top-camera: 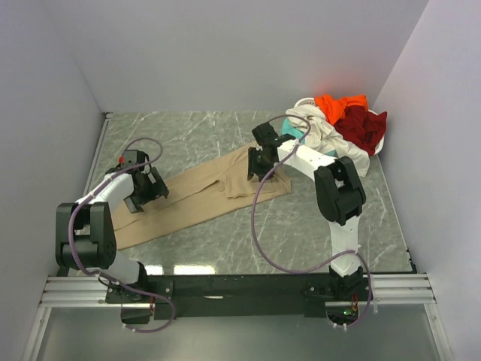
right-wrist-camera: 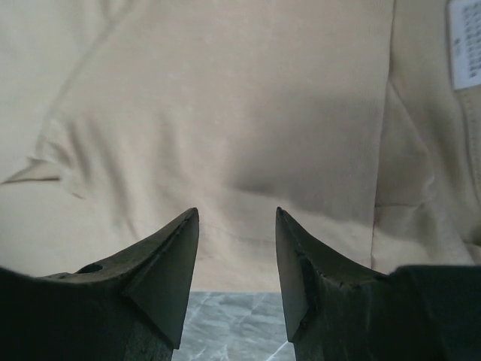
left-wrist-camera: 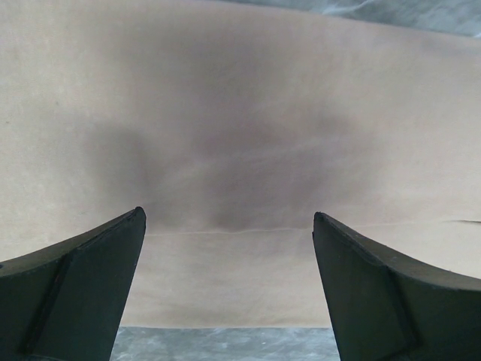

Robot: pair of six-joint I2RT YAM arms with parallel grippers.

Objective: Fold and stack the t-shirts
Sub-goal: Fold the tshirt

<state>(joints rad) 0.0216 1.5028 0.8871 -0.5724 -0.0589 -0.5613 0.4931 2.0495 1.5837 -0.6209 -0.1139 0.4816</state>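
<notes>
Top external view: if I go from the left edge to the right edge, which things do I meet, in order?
left gripper, open → bare middle of the tan t-shirt → right gripper, open → heap of t-shirts, crumpled, in the far right corner.

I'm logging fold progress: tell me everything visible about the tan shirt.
The tan shirt is soft, plain cloth, folded into a long strip lying flat and diagonal on the table. A white label shows near its far end. The left end effector and right end effector hang open over it.
</notes>
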